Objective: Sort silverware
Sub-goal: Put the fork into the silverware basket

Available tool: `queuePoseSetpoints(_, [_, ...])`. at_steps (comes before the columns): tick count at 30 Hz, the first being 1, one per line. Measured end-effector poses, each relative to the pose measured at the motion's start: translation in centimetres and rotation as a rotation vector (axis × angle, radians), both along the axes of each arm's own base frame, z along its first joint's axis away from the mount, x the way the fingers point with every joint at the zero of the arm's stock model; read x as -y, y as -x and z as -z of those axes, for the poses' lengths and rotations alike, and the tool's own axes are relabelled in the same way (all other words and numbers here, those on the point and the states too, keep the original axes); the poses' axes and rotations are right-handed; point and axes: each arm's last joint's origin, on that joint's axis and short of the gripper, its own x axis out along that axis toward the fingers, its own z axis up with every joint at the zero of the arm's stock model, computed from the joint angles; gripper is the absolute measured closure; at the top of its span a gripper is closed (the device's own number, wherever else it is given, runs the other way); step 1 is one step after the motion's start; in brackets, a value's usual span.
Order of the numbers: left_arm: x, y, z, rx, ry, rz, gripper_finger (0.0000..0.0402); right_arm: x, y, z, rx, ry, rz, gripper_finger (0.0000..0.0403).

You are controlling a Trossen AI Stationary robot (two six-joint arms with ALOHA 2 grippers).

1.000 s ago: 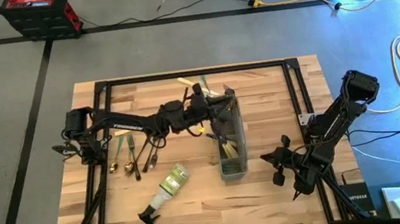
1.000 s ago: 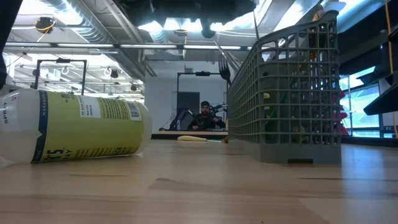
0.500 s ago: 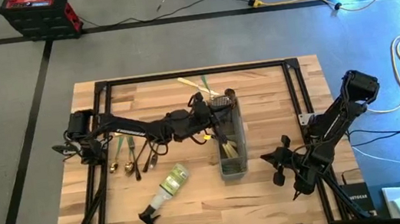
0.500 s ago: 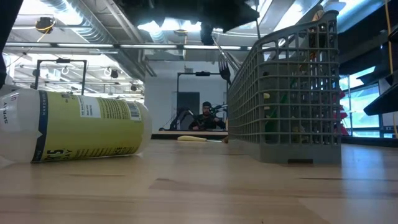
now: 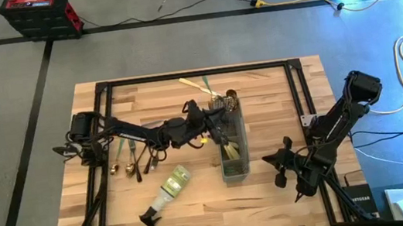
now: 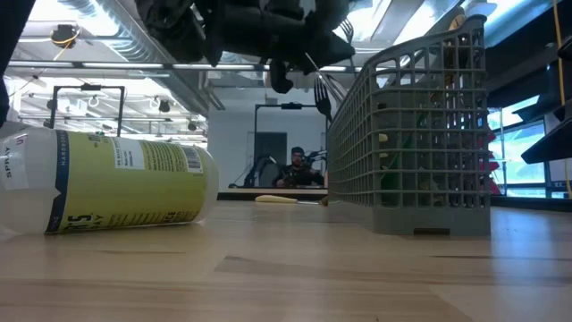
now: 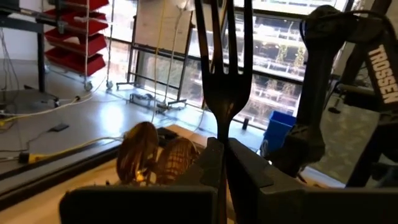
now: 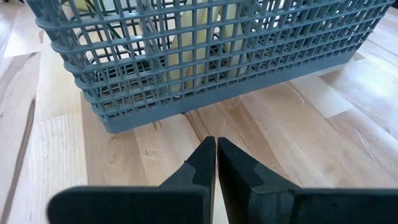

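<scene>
Left tool [image 7: 222, 162] lower; arm lettering "TROSSEN" [image 7: 380, 73].

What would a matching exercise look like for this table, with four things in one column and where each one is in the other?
Things:
1. dark fork
2. spray bottle
3. grey mesh caddy
4. right gripper

Places or states:
A. lying on its side on the wood
B. shut and empty, near the table's right edge
C. clamped upright between the left gripper's fingers
D. standing mid-table with cutlery inside

Pairs: 1-C, 2-A, 3-D, 4-B
</scene>
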Motion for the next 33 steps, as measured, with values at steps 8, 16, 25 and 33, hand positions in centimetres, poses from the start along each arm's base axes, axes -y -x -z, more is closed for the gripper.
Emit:
queuePoseSetpoints(8, [0.2,-0.5,1.7,-0.034,0.038,0.017,0.0401,0.0,0.0,0.0,0.012,0.000,0.003,0.0403])
queuePoseSetpoints(16, [0.4,-0.6,1.5,-0.026,-0.002,0.085,0.0393,0.0,-0.1,-0.1,0.018,0.000,0.005,0.0403])
queuePoseSetpoints(25, [0.0,-0.6,1.5,-0.026,-0.009,0.092,0.0340,0.0,-0.1,-0.1,0.018,0.000,0.004,0.0403])
queuePoseSetpoints(33, [-0.1,-0.6,1.4,-0.024,-0.009,0.098,0.0291,0.0,-0.1,-0.1,0.017,0.000,0.004,0.0403])
